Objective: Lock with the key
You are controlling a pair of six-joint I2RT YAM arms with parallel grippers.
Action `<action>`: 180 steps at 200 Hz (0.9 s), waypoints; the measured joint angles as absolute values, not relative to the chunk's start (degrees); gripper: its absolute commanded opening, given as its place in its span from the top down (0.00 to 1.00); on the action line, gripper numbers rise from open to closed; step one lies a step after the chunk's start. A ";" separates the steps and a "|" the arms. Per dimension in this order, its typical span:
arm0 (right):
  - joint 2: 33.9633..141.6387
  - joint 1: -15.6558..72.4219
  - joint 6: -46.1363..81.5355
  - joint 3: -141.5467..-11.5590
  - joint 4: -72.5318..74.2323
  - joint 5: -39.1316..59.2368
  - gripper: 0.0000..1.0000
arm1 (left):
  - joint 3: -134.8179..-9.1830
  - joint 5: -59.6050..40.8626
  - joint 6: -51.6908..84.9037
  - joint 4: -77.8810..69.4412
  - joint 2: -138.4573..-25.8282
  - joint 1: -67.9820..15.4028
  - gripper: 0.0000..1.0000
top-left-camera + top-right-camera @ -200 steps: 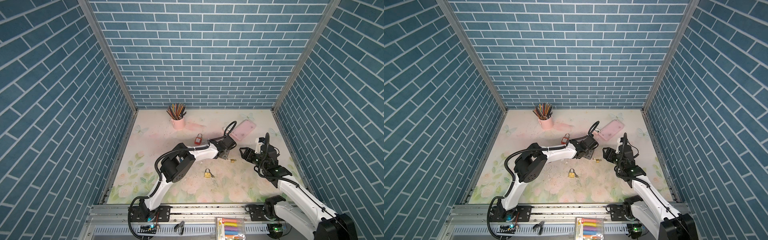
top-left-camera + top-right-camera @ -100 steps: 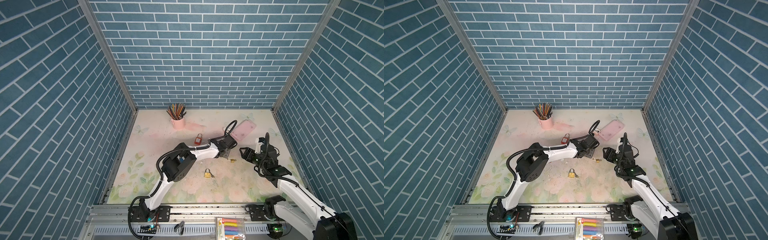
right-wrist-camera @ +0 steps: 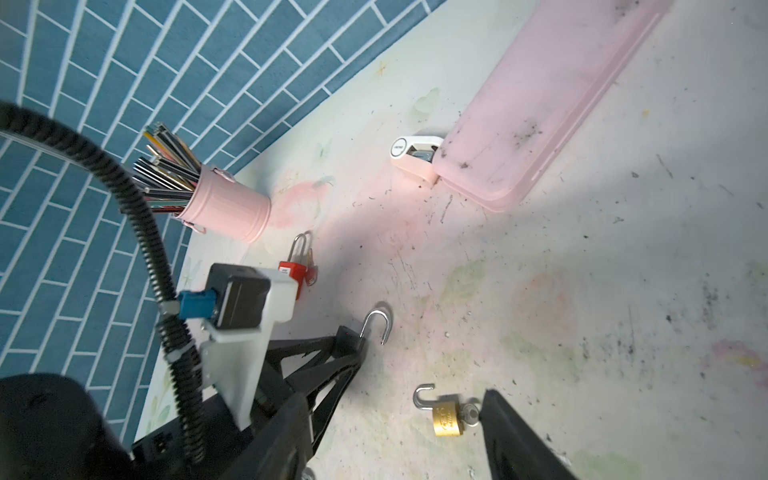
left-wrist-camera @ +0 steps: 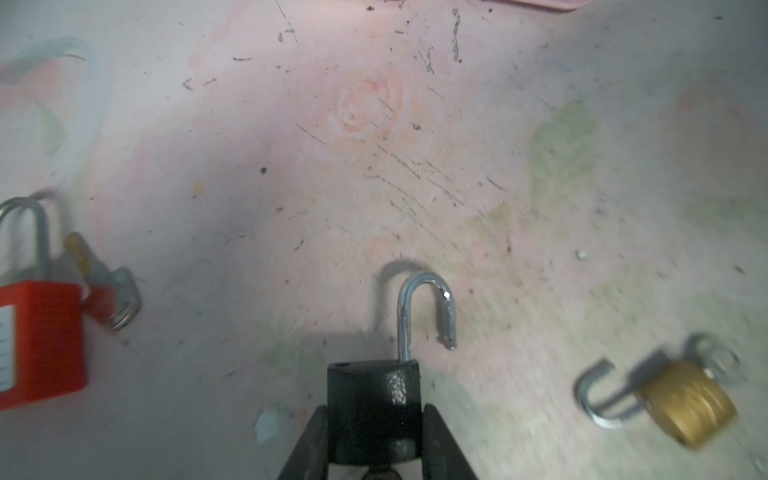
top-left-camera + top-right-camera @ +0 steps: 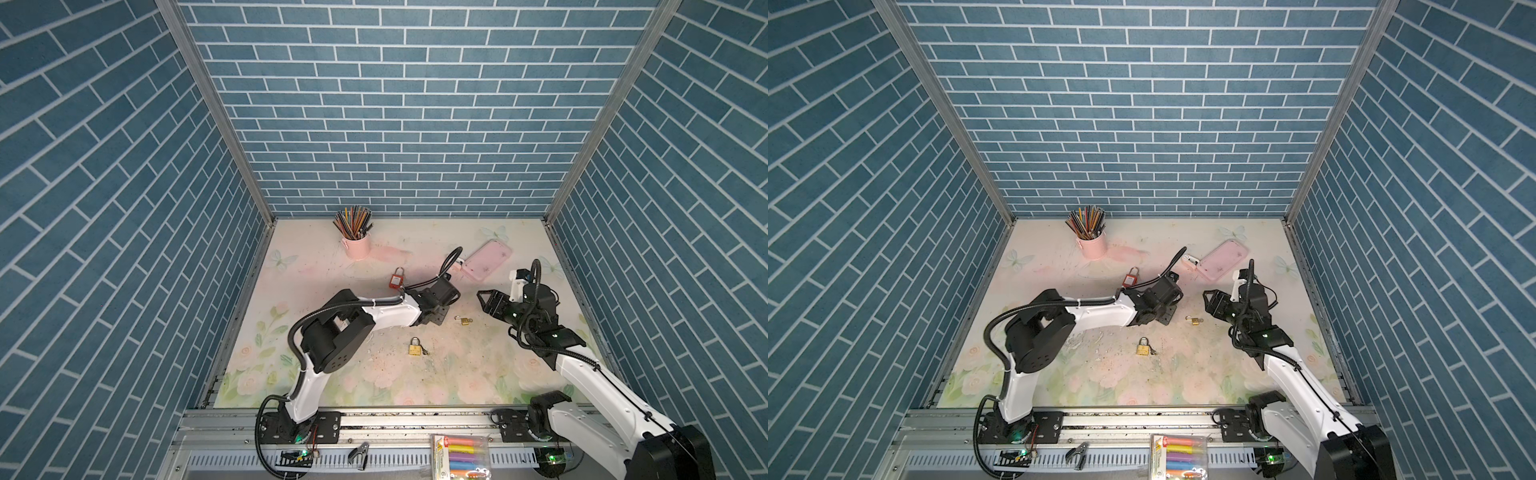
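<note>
My left gripper (image 4: 374,413) is shut on the body of a black padlock (image 4: 374,390). The padlock's silver shackle (image 4: 424,307) stands open and points away from the jaws, just above the mat. The right wrist view shows the same padlock (image 3: 351,336) at the tips of the left fingers. A small brass padlock (image 3: 446,419) lies on the mat with its shackle open and a key (image 3: 469,413) in its base. My right gripper (image 3: 395,397) hangs open well above the mat, to the right of it. Both top views show this brass padlock (image 5: 464,321) (image 5: 1194,320) between the two grippers.
A larger brass padlock (image 5: 414,347) with a key lies nearer the front. A red padlock (image 5: 397,279) with keys lies behind the left gripper. A pink cup of pencils (image 5: 356,245) stands at the back. A pink case (image 5: 486,262) lies at the back right, a white object (image 3: 415,151) against its end.
The left arm has shifted slightly and its jaws have narrowed onto the black padlock. The right arm has stayed where it was.
</note>
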State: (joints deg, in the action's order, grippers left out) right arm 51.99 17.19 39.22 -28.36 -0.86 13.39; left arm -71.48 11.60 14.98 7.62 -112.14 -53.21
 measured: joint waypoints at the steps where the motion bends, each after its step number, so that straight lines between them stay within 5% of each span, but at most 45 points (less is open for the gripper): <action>1: 51.88 17.17 39.13 -28.36 -0.86 13.58 0.33 | -71.22 11.46 14.85 7.44 -111.87 -53.19 0.90; 58: 47.90 17.50 37.15 -28.36 2.59 27.05 0.36 | -54.22 1.54 1.56 -7.14 -91.59 -48.60 0.92; 180: 52.75 29.78 34.61 -33.15 2.59 38.17 0.39 | -34.83 -14.68 -25.69 -20.36 -73.71 -50.65 0.91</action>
